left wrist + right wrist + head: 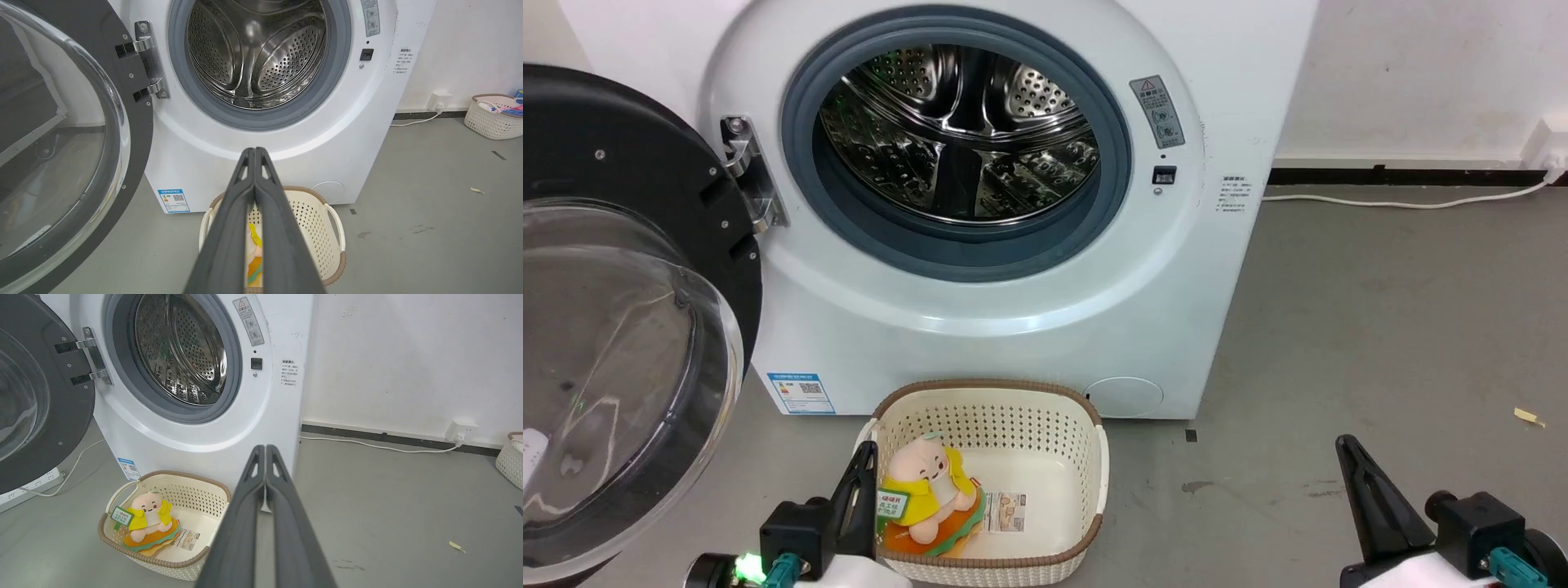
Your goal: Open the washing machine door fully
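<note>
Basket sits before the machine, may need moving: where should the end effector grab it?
Its right loop handle, approached from the right with the right end effector. The loop bows out from the basket wall, leaving a gap for one finger; the plush toy crowds the left side.

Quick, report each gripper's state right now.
Left gripper: closed, holding nothing.
Right gripper: closed, holding nothing.
</note>
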